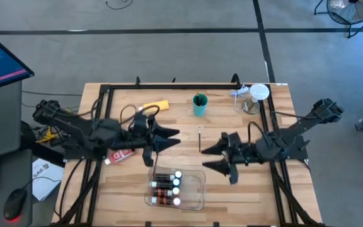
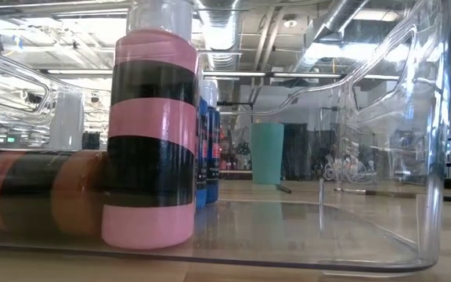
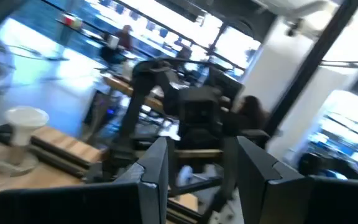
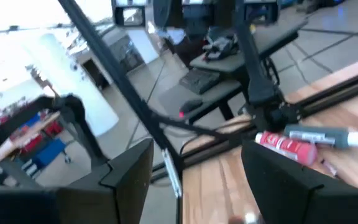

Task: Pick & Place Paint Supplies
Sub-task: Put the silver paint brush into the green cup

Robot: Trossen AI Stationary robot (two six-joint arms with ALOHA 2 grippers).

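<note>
Several small dark bottles [image 1: 164, 188] with white caps sit in the clear tray [image 1: 197, 189] near the front edge; the low view shows a pink-and-black one [image 2: 149, 133] up close. A yellow bottle [image 1: 155, 106], a red tube [image 1: 121, 156] and a thin brush [image 1: 200, 139] lie on the wooden table. A grey tube [image 4: 323, 136] lies by the red tube [image 4: 286, 148]. My left gripper [image 1: 172, 137] [image 3: 197, 180] hovers open above the table, left of the brush. My right gripper [image 1: 210, 157] [image 4: 194, 180] hovers open to the brush's right. Both are empty and face each other.
A teal cup [image 1: 199, 104] stands at the far middle, also seen in the low view [image 2: 266, 153]. White and clear items [image 1: 254, 96] sit at the far right corner. A black frame rail [image 1: 169, 86] runs along the table's far side. People and desks show beyond the table.
</note>
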